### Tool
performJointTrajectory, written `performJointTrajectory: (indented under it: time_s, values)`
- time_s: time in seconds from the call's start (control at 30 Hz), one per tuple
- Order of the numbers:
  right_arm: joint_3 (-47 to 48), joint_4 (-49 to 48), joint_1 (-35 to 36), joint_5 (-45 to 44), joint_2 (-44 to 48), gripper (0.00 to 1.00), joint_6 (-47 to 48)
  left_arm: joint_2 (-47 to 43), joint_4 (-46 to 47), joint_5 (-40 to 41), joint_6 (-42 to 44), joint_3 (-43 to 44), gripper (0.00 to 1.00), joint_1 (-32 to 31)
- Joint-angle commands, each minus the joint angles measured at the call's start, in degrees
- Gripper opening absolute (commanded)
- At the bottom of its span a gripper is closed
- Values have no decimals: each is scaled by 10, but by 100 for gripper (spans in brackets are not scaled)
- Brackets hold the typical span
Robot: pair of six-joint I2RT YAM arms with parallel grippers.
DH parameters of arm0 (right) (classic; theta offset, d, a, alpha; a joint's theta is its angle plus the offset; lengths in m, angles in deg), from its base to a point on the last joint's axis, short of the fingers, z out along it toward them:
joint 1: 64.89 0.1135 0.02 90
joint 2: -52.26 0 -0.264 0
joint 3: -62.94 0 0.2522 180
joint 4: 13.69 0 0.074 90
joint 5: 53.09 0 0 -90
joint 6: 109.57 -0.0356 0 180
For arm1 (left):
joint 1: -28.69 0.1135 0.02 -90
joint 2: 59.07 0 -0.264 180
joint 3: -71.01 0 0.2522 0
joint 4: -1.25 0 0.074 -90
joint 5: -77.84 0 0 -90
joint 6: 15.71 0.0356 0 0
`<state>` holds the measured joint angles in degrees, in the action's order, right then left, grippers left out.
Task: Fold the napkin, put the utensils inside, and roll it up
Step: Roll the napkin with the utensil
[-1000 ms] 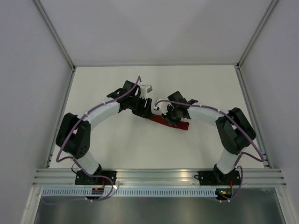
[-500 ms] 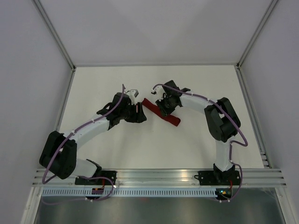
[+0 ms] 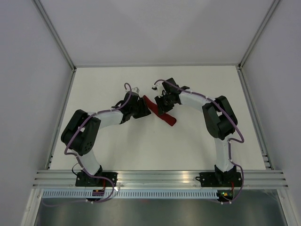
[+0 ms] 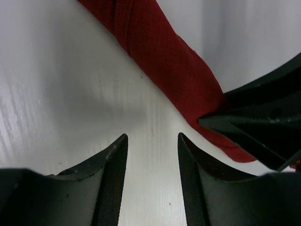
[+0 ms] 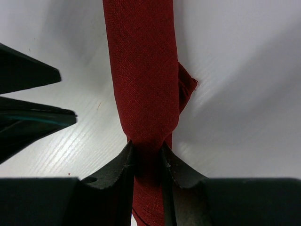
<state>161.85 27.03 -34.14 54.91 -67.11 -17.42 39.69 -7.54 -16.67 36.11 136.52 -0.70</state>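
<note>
Our left pincer [image 4: 152, 137] is spread over the bare counter [image 4: 56, 94], with nothing between its jaws. The napkin [image 4: 164, 61], rolled into a narrow red strip, lies just ahead of it and slants off to its right. Our right pincer [image 5: 146, 146] is pinching that roll across its width, and the roll stretches straight away from it along the counter.
</note>
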Motion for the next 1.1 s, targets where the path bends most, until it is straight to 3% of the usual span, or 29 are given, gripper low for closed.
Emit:
performJointTrajectory:
  time_s: [0.0, 0.57, 0.7, 1.07]
  values:
    - [-14, 32, -2, 1, -55, 26, -51, 34, 46, 28, -62, 48, 51, -1]
    - [0, 16, -8, 68, -65, 27, -105, 151, -7, 4, -49, 165, 49, 12]
    - [-1, 12, -8, 81, -66, 32, -109, 173, -39, -8, -19, 204, 47, 15]
    - [14, 13, -9, 117, -82, 32, -118, 216, -127, -38, 56, 285, 45, 21]
